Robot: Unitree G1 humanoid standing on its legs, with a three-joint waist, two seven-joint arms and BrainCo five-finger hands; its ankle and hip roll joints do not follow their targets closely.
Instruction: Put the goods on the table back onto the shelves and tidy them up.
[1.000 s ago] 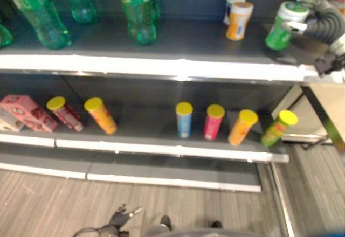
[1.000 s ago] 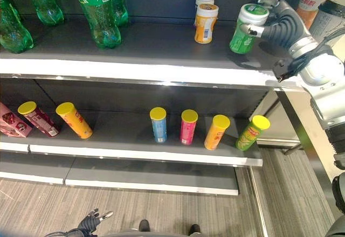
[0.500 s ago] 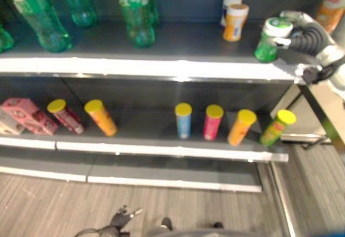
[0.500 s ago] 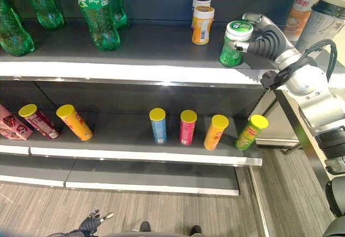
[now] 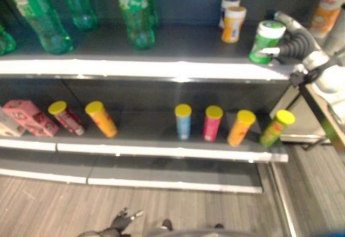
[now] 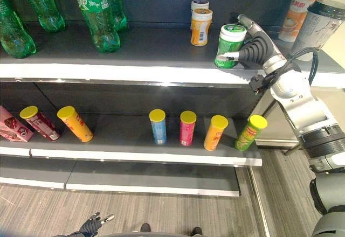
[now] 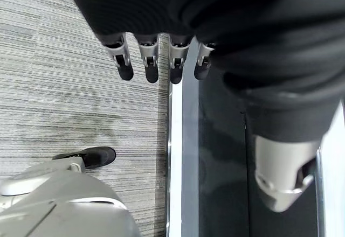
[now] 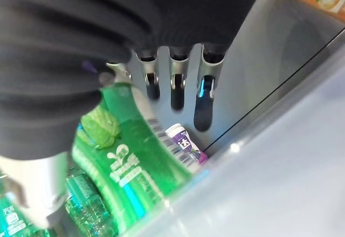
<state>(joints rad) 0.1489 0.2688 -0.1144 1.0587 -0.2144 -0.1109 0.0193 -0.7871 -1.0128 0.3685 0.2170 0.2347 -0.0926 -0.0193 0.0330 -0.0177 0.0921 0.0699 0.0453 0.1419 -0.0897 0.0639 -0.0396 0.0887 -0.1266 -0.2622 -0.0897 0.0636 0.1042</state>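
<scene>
A green jar with a white lid [image 6: 229, 46] stands upright near the front edge of the top shelf [image 6: 135, 71], at its right end. My right hand [image 6: 254, 48] is right beside it: the straight fingers [image 8: 176, 86] reach past the jar [image 8: 124, 161] behind it, and the thumb lies by its lower front. My left hand [image 6: 90, 225] hangs low over the floor with relaxed, straight fingers [image 7: 148, 59] and holds nothing.
Green bottles [image 6: 99, 16] stand at the left of the top shelf; an orange jar [image 6: 201, 26] and a white-lidded one [image 6: 199, 4] stand mid-back. Several yellow-capped tubes [image 6: 158, 125] and a pink box [image 6: 11, 125] fill the lower shelf. An orange bottle [image 6: 298, 5] and a grey cup [image 6: 323, 27] stand at the right.
The right hand brought the tilted green jar down and leftwards, set it upright at the shelf's front edge, and its fingers opened partway around it. The left hand stayed put.
</scene>
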